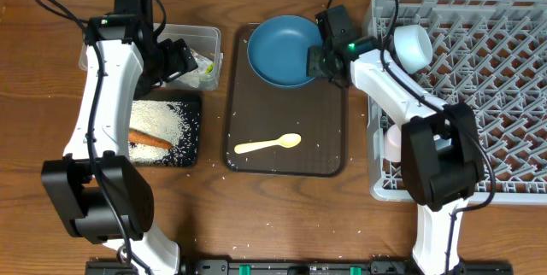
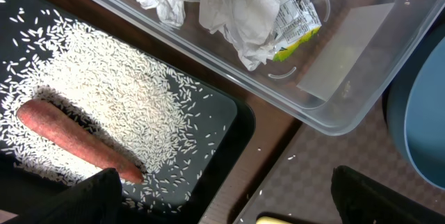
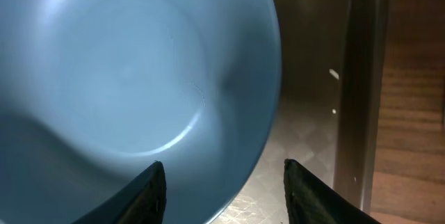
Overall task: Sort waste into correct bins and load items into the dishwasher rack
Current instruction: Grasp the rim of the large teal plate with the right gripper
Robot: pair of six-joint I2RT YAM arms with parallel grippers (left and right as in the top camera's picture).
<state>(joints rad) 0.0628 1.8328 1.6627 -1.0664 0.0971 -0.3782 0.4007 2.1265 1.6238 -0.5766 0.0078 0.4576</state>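
Robot arms, nearest the overhead lens, are reaching over the table: the left gripper (image 1: 182,59) is hovering at the near edge of the clear tub (image 1: 192,36), beside the black tray (image 1: 193,104) carrying the rice (image 1: 158,119) and the carrot (image 1: 150,139). The right gripper (image 1: 320,60) is sitting at the right rim of the dark-blue plate (image 1: 282,49) on the brown serving tray (image 1: 291,113), where the spoon (image 1: 267,144) is lying. The white bowl (image 1: 413,44) is resting in the dishwasher rack (image 1: 504,96). Left wrist view: the fingers (image 2: 83,197) are standing wide apart, holding nothing, while tissues (image 2: 222,8) and the wrapper (image 2: 295,15) are lying in the tub. Right wrist view: the jaws are gaping, with the plate's rim lying between the spread fingers (image 3: 149,190).
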